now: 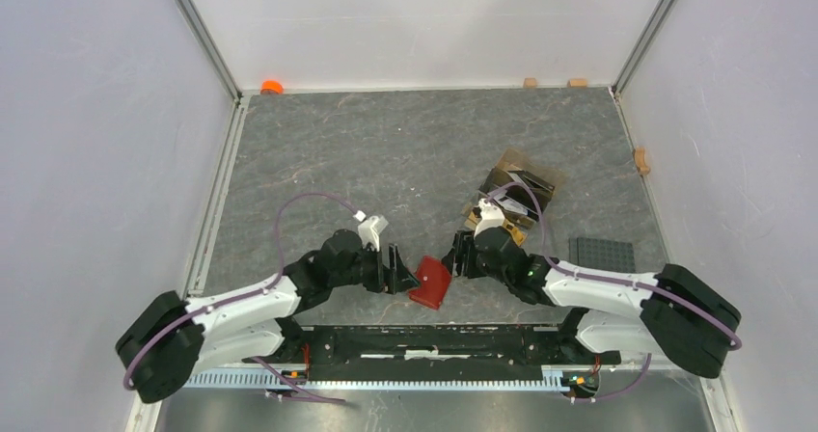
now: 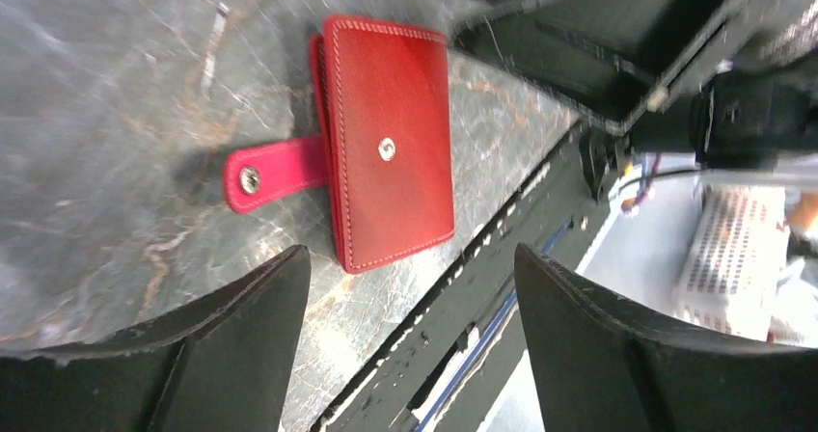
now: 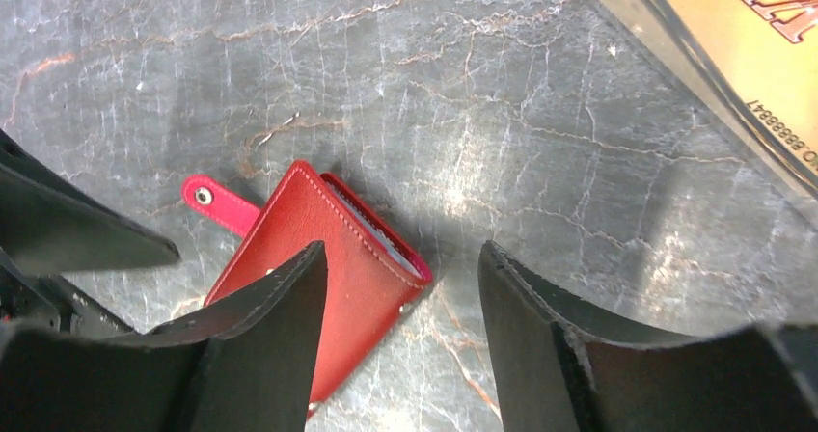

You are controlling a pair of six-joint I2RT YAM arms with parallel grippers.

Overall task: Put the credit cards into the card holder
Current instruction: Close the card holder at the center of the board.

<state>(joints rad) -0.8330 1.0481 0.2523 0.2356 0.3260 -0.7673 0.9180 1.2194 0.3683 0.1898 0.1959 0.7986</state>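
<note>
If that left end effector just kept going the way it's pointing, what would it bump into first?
Most likely the red card holder, lying on the table just ahead of the open left end effector; depth is hard to judge.

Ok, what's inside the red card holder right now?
The card holder lies folded closed, its snap strap undone. Only a pale sliver shows between the covers at one edge; card or sleeve, I cannot tell. The rest is hidden.
</note>
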